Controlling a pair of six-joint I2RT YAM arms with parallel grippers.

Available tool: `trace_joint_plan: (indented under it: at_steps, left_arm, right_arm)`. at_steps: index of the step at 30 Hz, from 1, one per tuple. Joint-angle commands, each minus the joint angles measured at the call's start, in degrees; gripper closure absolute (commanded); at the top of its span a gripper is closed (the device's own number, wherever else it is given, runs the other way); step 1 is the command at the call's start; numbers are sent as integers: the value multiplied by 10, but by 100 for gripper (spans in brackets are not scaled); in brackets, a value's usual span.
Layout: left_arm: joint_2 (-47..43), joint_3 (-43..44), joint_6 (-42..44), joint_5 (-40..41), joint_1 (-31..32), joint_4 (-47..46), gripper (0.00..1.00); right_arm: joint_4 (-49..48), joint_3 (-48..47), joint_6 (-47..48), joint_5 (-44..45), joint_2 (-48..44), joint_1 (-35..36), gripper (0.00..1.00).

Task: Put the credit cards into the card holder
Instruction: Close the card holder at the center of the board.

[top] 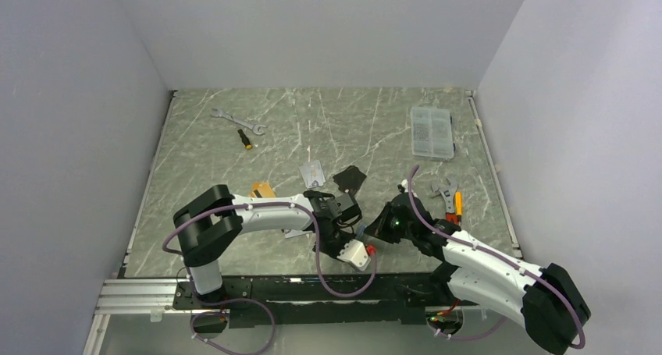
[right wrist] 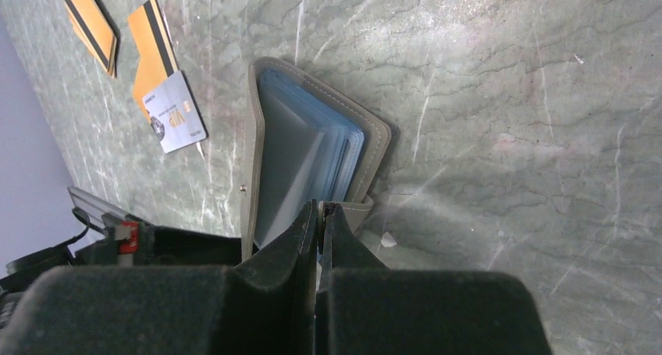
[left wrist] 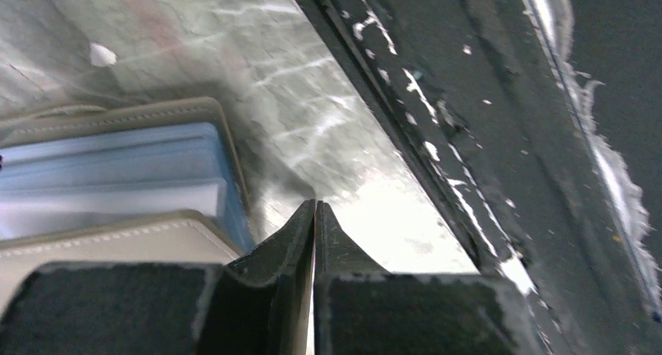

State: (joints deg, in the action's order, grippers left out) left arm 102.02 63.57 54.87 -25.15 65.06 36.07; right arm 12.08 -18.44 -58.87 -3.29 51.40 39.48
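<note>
As seen from the right wrist, gold cards (right wrist: pixel 90 23) with black stripes lie flat at the left, and a glossy silver card (right wrist: pixel 176 121) overlaps the lower end of the rightmost one. Near them to the right, the holder (right wrist: pixel 308 140) lies open on the veined green-grey table (right wrist: pixel 507 97), close to its near edge. It has taupe leather-like covers with pale stitching, rounded corners and a fan of clear blue sleeves. The left gripper (left wrist: pixel 314 211) sits just beside the holder, its black fingers pressed together. The right gripper (right wrist: pixel 320 211) has its fingers clamped on the holder's near cover edge.
</note>
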Motion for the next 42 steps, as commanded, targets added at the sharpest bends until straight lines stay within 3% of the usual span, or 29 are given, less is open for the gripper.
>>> trace_joint_plan:
  at_steps: [1,5,8,12,16,27,42]
  left_arm:
    - [-60,38,12,-2,3,98,91]
    - [-87,51,13,30,-13,121,92]
    - [-98,45,-3,51,-33,80,90]
    - [-92,34,-23,51,-42,3,66]
    - [-78,21,-27,40,-42,-45,61]
    - [-13,13,1,3,-11,-34,63]
    - [21,4,-6,19,7,-40,64]
  right_arm:
    - [-1,-3,3,7,-9,0,100]
    - [12,5,0,18,-23,0,100]
    - [12,9,-2,19,-30,-2,100]
    - [10,11,-4,18,-31,-3,100]
    - [8,17,-9,18,-39,-4,100]
    - [-3,14,-6,12,-54,-12,100]
    - [-53,-31,34,-54,24,-13,100]
